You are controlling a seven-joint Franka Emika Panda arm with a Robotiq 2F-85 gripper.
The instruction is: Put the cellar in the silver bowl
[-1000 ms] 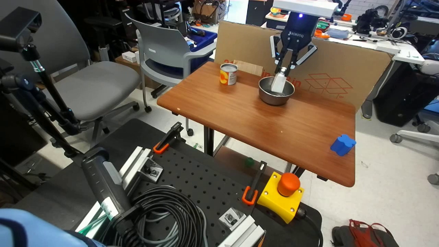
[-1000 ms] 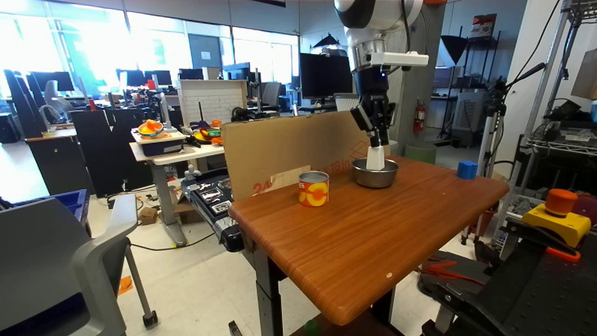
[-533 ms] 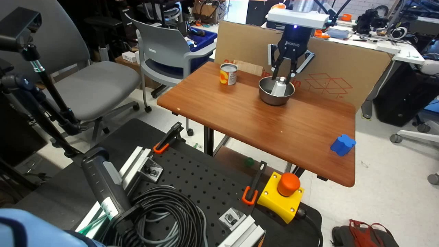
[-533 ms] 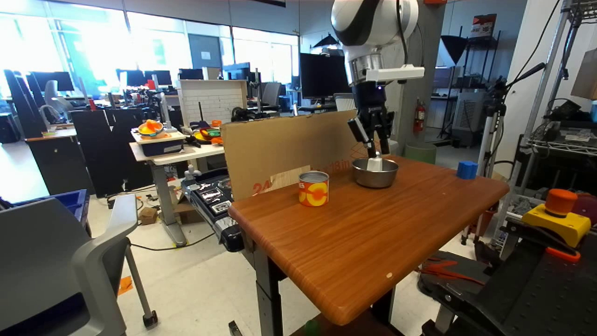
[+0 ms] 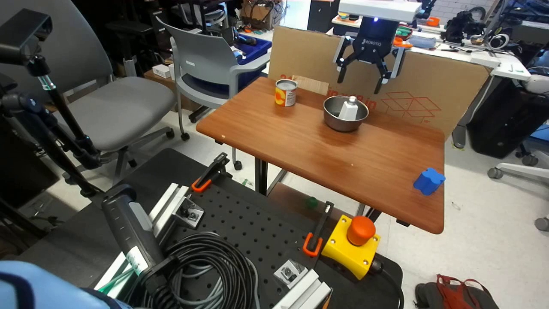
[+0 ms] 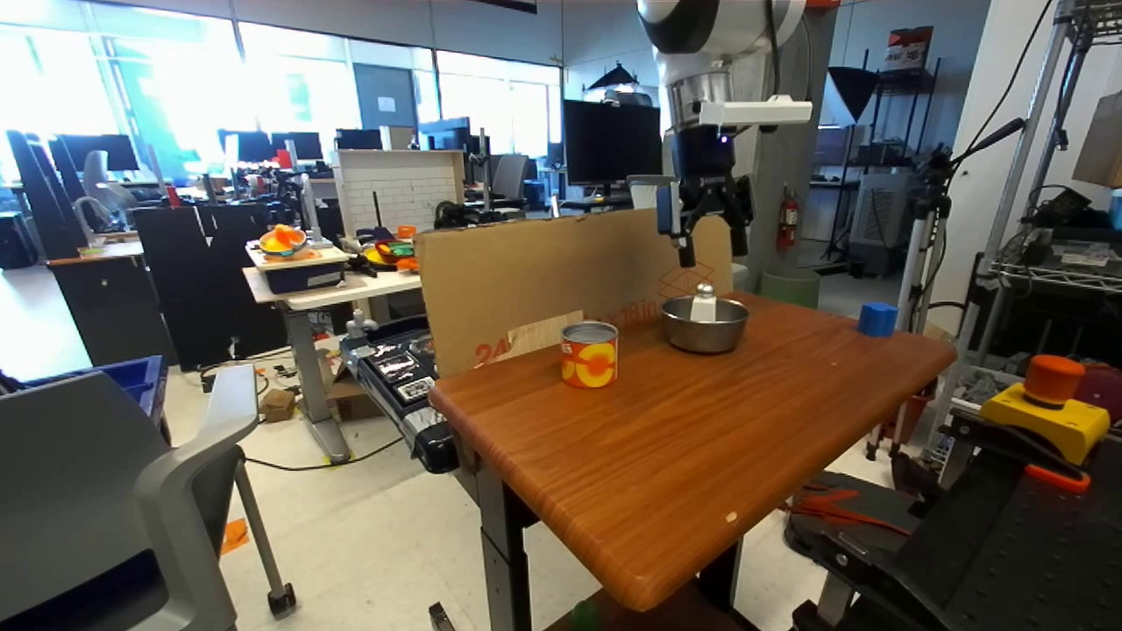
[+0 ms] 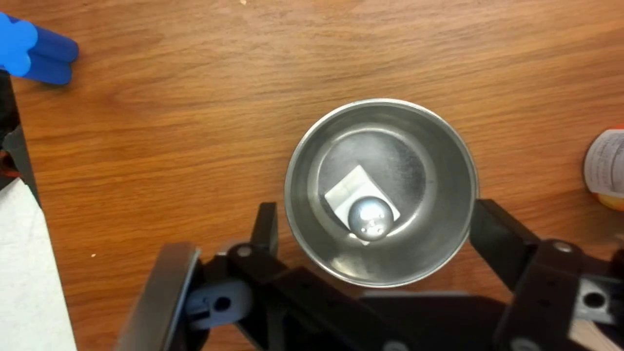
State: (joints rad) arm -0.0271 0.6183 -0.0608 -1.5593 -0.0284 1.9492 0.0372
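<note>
Claw is lifting clear now, hanging wide and empty, leaving the shaker sitting in the silver bowl, so task's looking basically done imo.

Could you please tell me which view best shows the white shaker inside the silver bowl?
The wrist view: it looks down into the silver bowl, so nothing covers the white shaker. Both exterior views show its cap and white body, but smaller and more from the side.

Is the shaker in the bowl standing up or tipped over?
Standing up: in both exterior views, the shaker in the bowl has its cap on top.
</note>
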